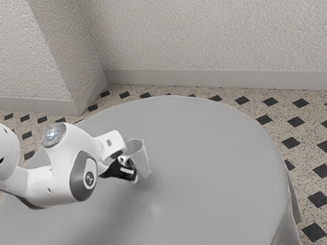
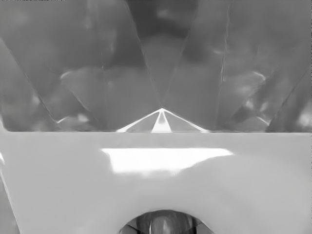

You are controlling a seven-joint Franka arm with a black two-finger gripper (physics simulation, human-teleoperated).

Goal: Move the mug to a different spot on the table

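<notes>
1. walls [image 1: 208, 14]: pale, rough-textured; they meet at a jutting corner toward the exterior view's upper left, with a light baseboard [image 1: 237, 75] along the foot.
2. floor [image 1: 321, 127]: speckled beige tile set with small black diamonds, seen around the table on the exterior view's right and far left.
3. table [image 1: 209, 171]: round, with a smooth grey top and a cloth-like skirt falling over the edge at the exterior view's right.
4. arm [image 1: 40, 174]: white with grey joints; it enters from the exterior view's left and reaches low over the table toward the right.
5. mug [image 1: 139, 157]: pale grey and faceted, with an open angular rim. it sits about midway between the table's left and right sides in the exterior view, at the tip of the arm, and looks slightly tilted. whether its base touches the tabletop cannot be told. in the wrist view the mug [image 2: 156, 73] lies just under the hand: grey facets converge to a point, and below them runs a pale band with a small dark arch at its lower edge.
6. gripper [image 1: 123, 168]: black, set against the side of the mug that faces the arm. how far the claw is open, and whether it has hold of the mug, cannot be told.
</notes>
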